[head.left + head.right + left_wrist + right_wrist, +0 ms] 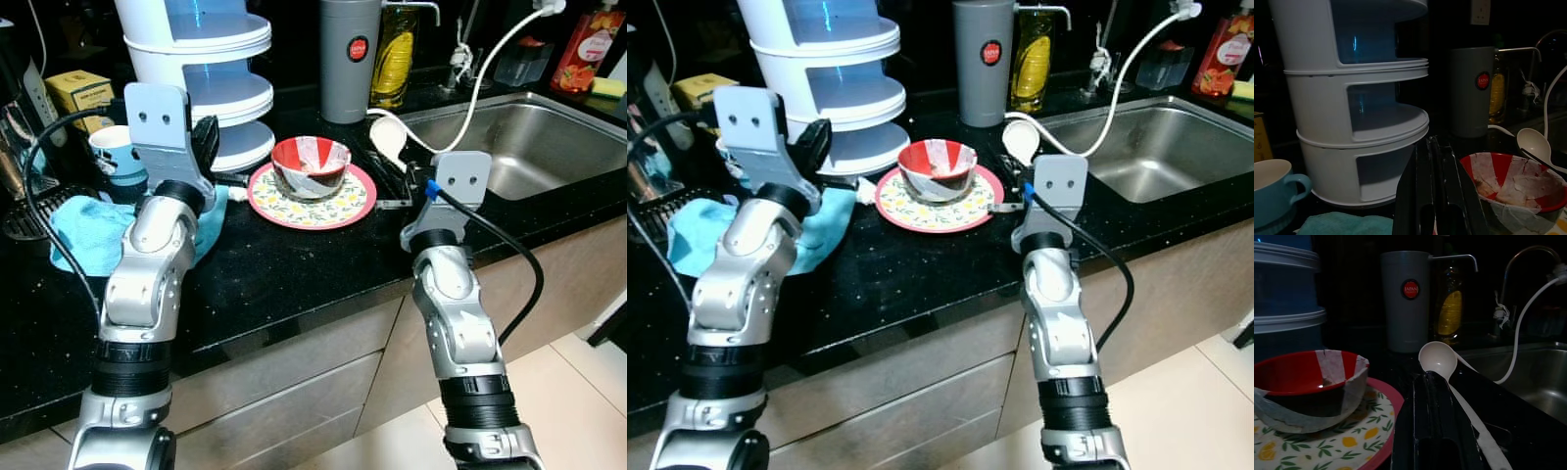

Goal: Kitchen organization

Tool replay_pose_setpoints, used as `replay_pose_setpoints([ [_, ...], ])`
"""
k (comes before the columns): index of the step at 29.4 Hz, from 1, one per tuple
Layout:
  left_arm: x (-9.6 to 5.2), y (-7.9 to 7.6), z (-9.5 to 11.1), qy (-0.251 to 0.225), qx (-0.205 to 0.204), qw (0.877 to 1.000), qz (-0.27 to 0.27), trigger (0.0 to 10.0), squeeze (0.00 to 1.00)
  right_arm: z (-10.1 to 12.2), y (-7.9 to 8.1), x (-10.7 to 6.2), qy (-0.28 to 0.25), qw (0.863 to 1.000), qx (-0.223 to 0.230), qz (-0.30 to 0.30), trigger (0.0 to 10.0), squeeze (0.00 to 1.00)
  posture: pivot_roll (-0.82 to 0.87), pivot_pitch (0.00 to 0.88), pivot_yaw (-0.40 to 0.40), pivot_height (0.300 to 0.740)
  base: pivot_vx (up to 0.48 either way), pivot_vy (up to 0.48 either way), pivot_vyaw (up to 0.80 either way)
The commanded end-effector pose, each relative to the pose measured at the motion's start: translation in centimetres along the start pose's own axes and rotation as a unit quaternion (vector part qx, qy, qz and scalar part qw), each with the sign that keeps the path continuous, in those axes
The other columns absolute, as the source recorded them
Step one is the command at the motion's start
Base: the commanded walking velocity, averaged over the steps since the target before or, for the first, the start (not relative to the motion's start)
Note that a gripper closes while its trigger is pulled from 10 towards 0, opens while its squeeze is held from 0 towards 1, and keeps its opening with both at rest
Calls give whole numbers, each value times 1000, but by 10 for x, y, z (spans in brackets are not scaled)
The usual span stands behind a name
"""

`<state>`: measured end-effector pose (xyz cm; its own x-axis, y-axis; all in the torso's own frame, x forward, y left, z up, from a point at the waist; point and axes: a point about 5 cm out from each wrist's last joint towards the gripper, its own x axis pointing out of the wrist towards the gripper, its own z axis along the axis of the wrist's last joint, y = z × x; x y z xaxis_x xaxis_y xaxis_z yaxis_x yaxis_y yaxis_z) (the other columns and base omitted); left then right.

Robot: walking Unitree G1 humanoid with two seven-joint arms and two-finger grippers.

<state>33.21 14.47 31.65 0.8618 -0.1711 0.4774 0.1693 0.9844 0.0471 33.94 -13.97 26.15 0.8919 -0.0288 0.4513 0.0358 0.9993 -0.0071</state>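
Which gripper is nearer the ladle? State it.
Right. The right gripper sits at the ladle, beside its handle. The left gripper is across the plate, by the white stack.

A red bowl [311, 166] with white paper-like patches across its sides and inside sits upright at the centre of a round, pink-rimmed plate [355, 203] printed with yellow lemons and green leaves, on the black countertop. At the plate's two o'clock, just beside its rim, a white ladle [389, 136] lies with its cup toward twelve o'clock.
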Motion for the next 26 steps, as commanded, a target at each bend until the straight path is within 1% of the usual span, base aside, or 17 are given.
replay_pose_setpoints([
  [1,-1,1,-1,5,9,1000,-2,10000,0,-1,2,-1,2,1000,5,4,10000,0,-29,81,13,740,0,0,0],
  [26,-1,1,-2,5,9,1000,0,10000,0,0,2,0,3,1000,3,5,10000,0,-32,86,10,740,0,0,0],
])
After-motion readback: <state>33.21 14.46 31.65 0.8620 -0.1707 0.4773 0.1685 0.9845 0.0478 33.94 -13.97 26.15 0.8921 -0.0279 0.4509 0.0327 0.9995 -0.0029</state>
